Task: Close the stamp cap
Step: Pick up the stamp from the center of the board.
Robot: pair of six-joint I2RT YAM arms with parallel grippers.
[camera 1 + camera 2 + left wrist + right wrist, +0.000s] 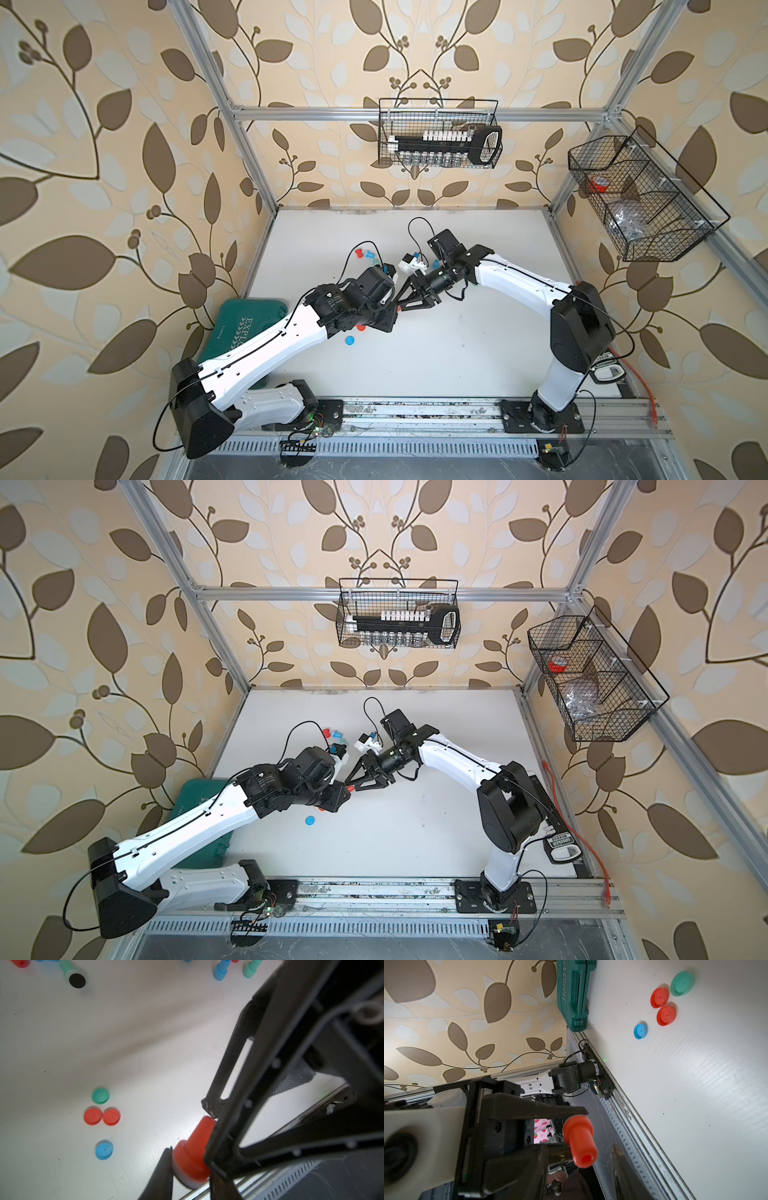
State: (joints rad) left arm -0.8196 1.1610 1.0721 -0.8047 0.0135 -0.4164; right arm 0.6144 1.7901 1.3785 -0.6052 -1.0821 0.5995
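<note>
Since a cap has to go over the white-rimmed base, we read this as a handover. In both top views the two arms meet over the table just 9 o'clock of its centre, the left arm reaching in from 7 o'clock and the right arm from 4 o'clock. Our left gripper is pinched tight on the wide base of the stamp. That grip blocks the end a cap must cover, so we judge the handle is being offered across. Our right gripper stands partly open, its fingers either side of the red handle. One tip looks to be at the handle's end, but we see a gap on the other side and no firm hold yet. The stamp hangs clear of the table, handle toward the right arm. Its likely mates, two red caps, lie touching each other at 8 o'clock from it, with a teal cap just beside them and a blue cap near.
</note>
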